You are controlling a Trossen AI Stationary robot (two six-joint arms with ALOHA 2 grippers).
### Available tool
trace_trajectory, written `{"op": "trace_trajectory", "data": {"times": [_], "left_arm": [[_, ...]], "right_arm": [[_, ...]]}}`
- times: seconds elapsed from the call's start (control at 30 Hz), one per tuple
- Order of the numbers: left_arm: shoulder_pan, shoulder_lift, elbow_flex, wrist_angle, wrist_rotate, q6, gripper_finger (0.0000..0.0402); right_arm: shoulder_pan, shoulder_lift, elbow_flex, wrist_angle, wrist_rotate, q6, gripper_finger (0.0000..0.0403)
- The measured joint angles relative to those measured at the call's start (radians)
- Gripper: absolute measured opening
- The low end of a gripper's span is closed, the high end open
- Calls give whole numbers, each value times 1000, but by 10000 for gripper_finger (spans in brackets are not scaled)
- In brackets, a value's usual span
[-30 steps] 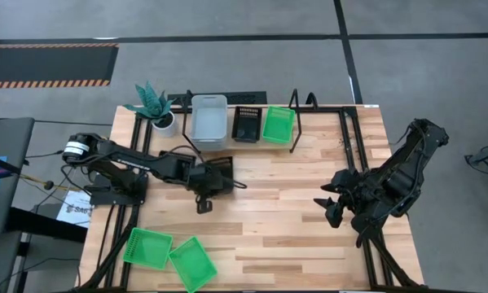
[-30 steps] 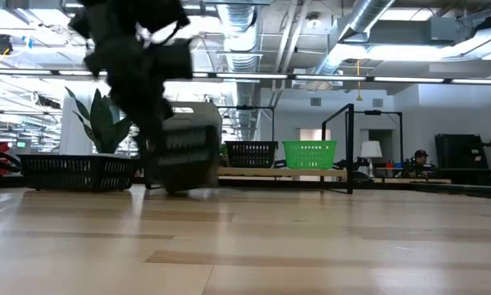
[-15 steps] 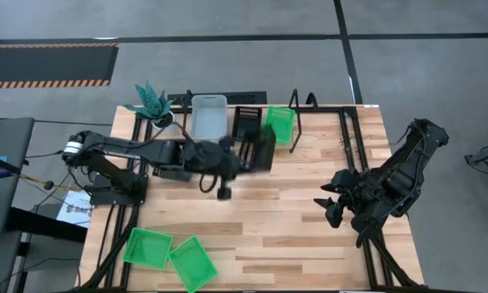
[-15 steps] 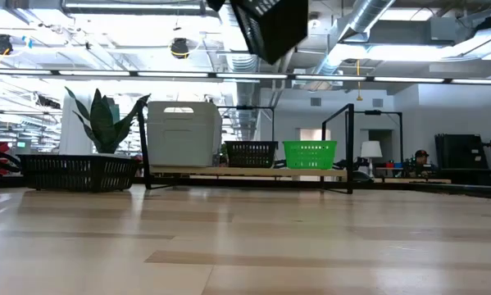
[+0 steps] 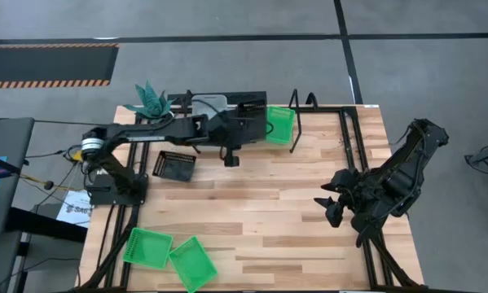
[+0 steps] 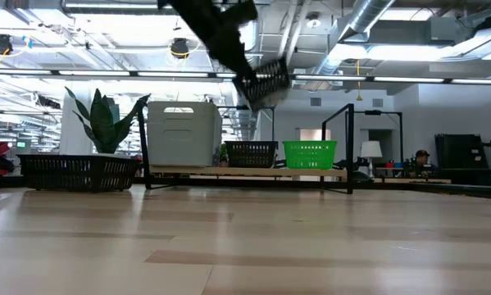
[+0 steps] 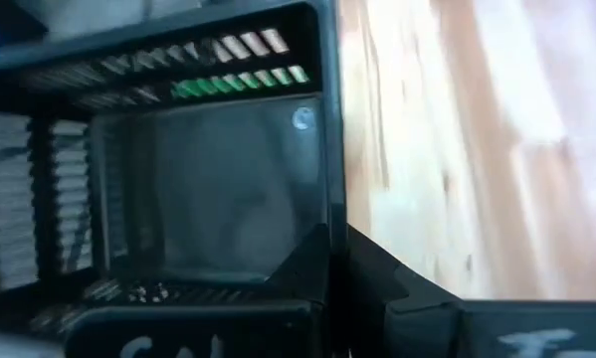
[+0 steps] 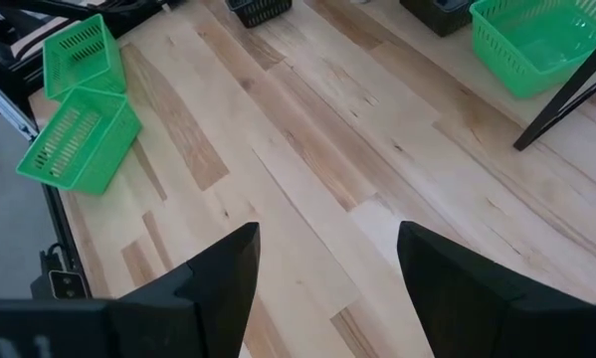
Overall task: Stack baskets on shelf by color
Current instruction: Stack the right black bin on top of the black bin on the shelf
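Note:
My left gripper [image 5: 237,126] is shut on a black meshed basket [image 6: 267,82] and reaches over the shelf [image 6: 253,172] at the table's far edge. The held basket hangs tilted above another black basket [image 6: 252,153] that stands on the shelf between a grey-white basket [image 6: 184,133] and a green basket [image 6: 309,154]. A third black basket [image 5: 174,165] sits on the tabletop under the left arm. Two green baskets [image 5: 146,247] [image 5: 193,262] lie near the table's near left corner. My right gripper [image 8: 322,268] is open over the table's right side. My left gripper holds the black basket by one side wall [image 7: 327,199], near its rim. The arm comes from the table's left, reaching toward the far edge. The basket is lifted clear and tilted, above the shelf's black basket. Which finger is inside the basket I cannot tell.
A potted plant [image 5: 150,102] stands at the shelf's left end. The shelf's black upright loops [image 5: 296,122] rise to the right of the green basket. Bare tabletop [image 5: 268,203] lies between the two arms.
My left gripper has lifted the black basket off the middle of the table. It has carried the basket up and toward the far edge, until it hangs over the shelf. The basket has tipped on the way. The right arm has stayed still.

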Motion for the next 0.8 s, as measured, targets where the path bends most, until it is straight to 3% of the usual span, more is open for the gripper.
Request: {"op": "trace_trajectory", "data": {"times": [0.47, 0.8], "left_arm": [[110, 63, 0, -99, -4, 75, 0], [118, 128, 9, -102, -10, 131, 0]], "right_arm": [[0, 0, 0, -1, 1, 5, 264], [0, 0, 0, -2, 1, 40, 264]]}}
